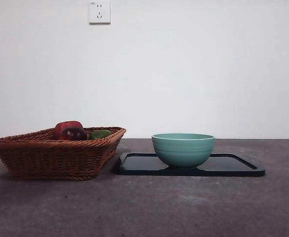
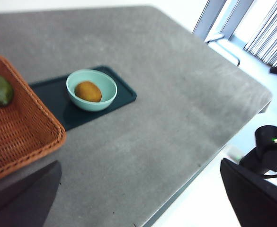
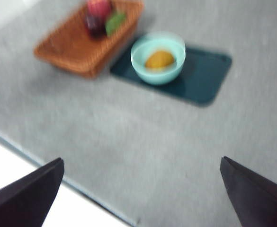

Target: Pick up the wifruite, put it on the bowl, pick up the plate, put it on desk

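Orange-brown and dull-skinned, the wifruite (image 2: 88, 91) already lies in the bowl (image 2: 91, 90) on the dark plate (image 1: 233, 167), a stiff, probably slick plate best pinched at its raised rim, while both grippers wait wide open and empty.

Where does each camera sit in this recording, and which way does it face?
Front view: low at table height, looking level across the desk at the bowl on its dark tray; no arm shows.
Left wrist view: high above, looking down at the wifruite in the bowl; left gripper open at the bottom edge.
Right wrist view: high, blurred, facing bowl and basket; right gripper open.
Both wrist views share the bowl with the wifruite inside.
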You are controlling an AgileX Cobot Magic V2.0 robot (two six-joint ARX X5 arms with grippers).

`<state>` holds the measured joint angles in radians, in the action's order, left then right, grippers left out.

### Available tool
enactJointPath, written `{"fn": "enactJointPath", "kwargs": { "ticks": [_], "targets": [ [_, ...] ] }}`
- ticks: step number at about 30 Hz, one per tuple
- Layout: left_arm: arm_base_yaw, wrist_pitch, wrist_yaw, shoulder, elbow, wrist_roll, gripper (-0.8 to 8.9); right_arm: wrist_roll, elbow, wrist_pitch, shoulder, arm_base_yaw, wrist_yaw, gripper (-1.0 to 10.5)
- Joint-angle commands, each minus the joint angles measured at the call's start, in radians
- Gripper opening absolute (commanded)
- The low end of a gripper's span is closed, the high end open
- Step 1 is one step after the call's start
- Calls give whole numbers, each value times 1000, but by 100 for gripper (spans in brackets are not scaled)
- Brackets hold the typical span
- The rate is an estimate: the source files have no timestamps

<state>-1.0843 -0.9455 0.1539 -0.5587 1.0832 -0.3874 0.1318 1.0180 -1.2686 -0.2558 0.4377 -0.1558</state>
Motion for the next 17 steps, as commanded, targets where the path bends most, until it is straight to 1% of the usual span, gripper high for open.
{"fn": "enactJointPath", "kwargs": {
  "ticks": [1,7,10,17],
  "targets": [
    [-11,29,-2,-72,8,-23,562,11,9,12,-1,5,-2,556],
    [-10,144,-11,-258,18,-26,562,11,9,12,-1,5,-2,556],
    [-8,188,-32,-368,44,-26,562,11,10,12,-1,5,-2,556],
    [26,165,-41,-665,216,-26,561,10,10,12,-1,5,-1,556]
  ]
}}
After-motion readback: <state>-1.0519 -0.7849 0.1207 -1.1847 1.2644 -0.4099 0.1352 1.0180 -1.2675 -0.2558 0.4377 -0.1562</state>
